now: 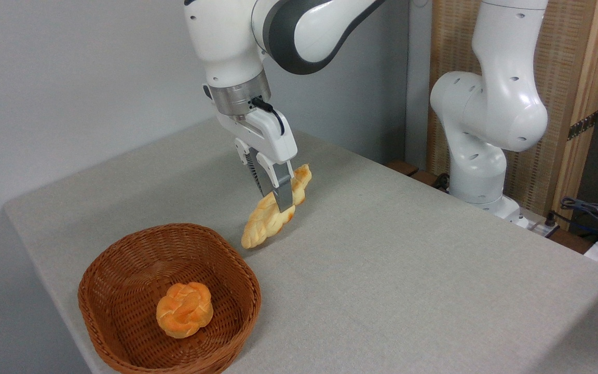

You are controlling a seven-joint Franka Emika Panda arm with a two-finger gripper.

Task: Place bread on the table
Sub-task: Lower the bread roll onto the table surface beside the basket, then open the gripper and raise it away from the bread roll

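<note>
Placement step, as we read it: the tool (pixel 278 200) is opening across the middle of the bread (pixel 277 208), fingers straddling the braided loaf at about mid-length. The loaf hangs tilted, its lower tip beyond the basket (pixel 122 291) rim and down at or just above the bench (pixel 408 270); we cannot tell whether the tip is touching the cloth. The upper end points up and away from the basket. So the loaf is out of the basket and over bare bench, just beyond the basket's far rim.

Next move, in our judgement: lower a little so the loaf lies flat, spread the fingers wider, lift straight up. Release from a tilt may let it roll or tip toward the basket.

A round roll (pixel 185 310) sits inside the basket, untouched, not the target.

The bench is covered in light grey-beige cloth, plain, with a rounded corner behind the basket. A grey wall runs behind the basket's side of the bench. The arm's base (pixel 480 156) stands at the far edge, well away from the basket, with a wooden panel (pixel 569 78) and cables (pixel 589 213) by it.
</note>
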